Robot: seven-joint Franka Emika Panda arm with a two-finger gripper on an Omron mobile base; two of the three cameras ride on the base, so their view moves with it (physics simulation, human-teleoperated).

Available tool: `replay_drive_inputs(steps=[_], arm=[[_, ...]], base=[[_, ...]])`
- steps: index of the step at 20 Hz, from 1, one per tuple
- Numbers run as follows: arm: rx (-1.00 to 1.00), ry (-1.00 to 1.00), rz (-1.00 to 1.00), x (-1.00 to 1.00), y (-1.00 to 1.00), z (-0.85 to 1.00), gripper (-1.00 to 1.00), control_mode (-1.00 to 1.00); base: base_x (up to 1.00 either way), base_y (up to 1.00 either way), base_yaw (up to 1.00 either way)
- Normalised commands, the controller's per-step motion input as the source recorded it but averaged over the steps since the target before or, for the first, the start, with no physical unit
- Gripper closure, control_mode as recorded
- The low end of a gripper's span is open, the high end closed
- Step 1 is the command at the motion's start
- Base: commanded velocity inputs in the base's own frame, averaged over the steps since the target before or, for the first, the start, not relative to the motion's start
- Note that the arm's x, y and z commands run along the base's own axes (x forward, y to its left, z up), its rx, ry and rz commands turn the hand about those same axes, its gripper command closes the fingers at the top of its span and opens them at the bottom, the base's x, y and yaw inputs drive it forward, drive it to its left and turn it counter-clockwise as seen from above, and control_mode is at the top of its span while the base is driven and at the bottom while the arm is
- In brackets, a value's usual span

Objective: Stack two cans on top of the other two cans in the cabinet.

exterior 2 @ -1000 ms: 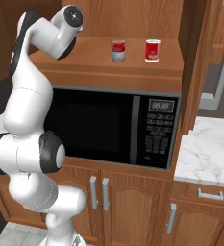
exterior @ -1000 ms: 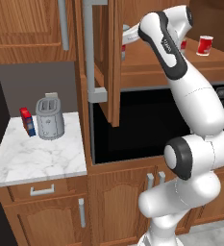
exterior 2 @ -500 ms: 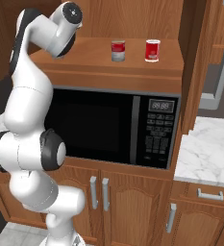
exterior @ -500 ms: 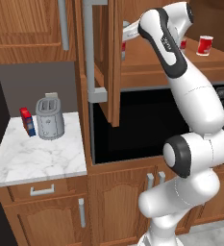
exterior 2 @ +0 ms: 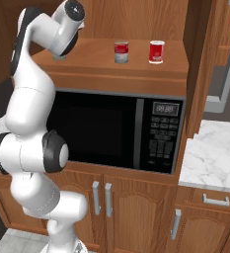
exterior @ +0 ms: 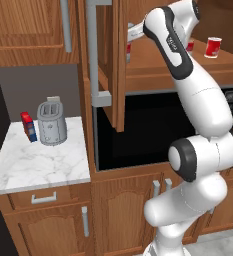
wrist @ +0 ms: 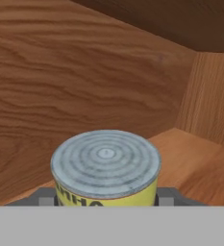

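Little has moved since a moment ago: the arm stays reaching into the cabinet (exterior: 108,75), fingers closed on a yellow can (wrist: 106,175) sitting between them. Two red cans (exterior 2: 157,52) wait farther along the shelf, so stacking is yet to come.

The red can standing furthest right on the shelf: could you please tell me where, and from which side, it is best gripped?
Take the red can by its curved side wall, about mid-height, coming in level from the open front. It stands upright on the shelf, with a clear gap to the neighbouring can and free space on its other side, so the jaws should fit either side of it.
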Motion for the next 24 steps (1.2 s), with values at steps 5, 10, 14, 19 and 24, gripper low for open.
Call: replay_drive_inputs(steps=[5, 10, 14, 19, 24], arm=[[0.00, 0.03, 0.00, 0.00, 0.00, -0.05, 1.00, -1.00], [0.00, 0.00, 0.00, 0.00, 0.00, -0.07, 1.00, -1.00], [0.00, 0.00, 0.00, 0.00, 0.00, -0.11, 1.00, -1.00], [0.00, 0.00, 0.00, 0.00, 0.00, -0.09, 1.00, -1.00], [0.00, 0.00, 0.00, 0.00, 0.00, -0.05, 1.00, -1.00]], base=[[0.00, 0.00, 0.00], [0.00, 0.00, 0.00], [0.00, 0.00, 0.00], [0.00, 0.00, 0.00], [0.00, 0.00, 0.00]])
